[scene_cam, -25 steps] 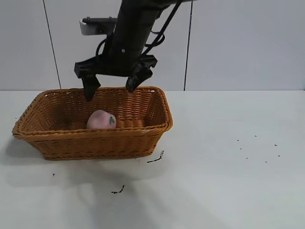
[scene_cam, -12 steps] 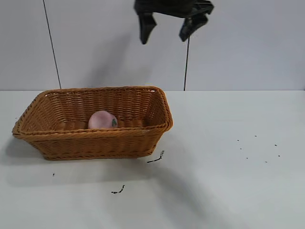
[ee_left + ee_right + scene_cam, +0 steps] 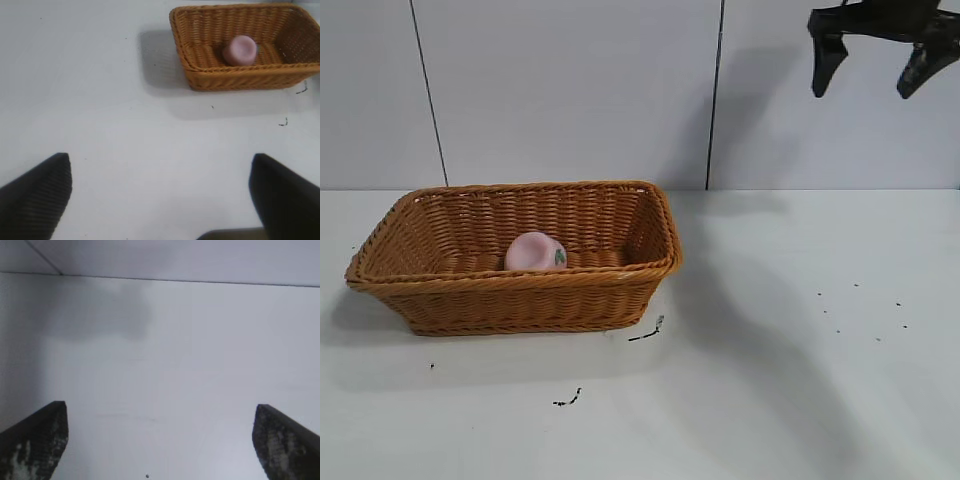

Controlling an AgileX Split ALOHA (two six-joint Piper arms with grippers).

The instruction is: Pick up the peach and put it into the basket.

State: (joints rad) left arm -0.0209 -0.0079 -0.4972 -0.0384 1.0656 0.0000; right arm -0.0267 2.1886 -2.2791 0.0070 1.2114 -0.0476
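We see the small pale pink rounded toy peach [image 3: 534,251] lying inside the large rectangular orange-brown woven wicker basket [image 3: 620,290], on its floor and near the long wall that faces the exterior camera, with a tiny green leaf mark on its side. The basket sits on the white table [image 3: 790,380], toward the left of the exterior view. A few dark specks and short dark scraps [image 3: 647,332] lie on the table in front of the basket and farther to the right.

High in the upper right corner of the exterior view we find the right gripper [image 3: 872,68], well apart from the basket and well above the table. Its two black fingers [image 3: 823,62] point downward and stand wide apart, with nothing between them. In the right wrist view the same fingers [image 3: 35,440] are spread over bare table.

The left gripper [image 3: 160,192] shows only in the left wrist view. Its dark fingers [image 3: 37,195] are likewise spread wide and hold nothing, and we see the basket [image 3: 240,77] with the peach [image 3: 240,50] farther off beyond them.
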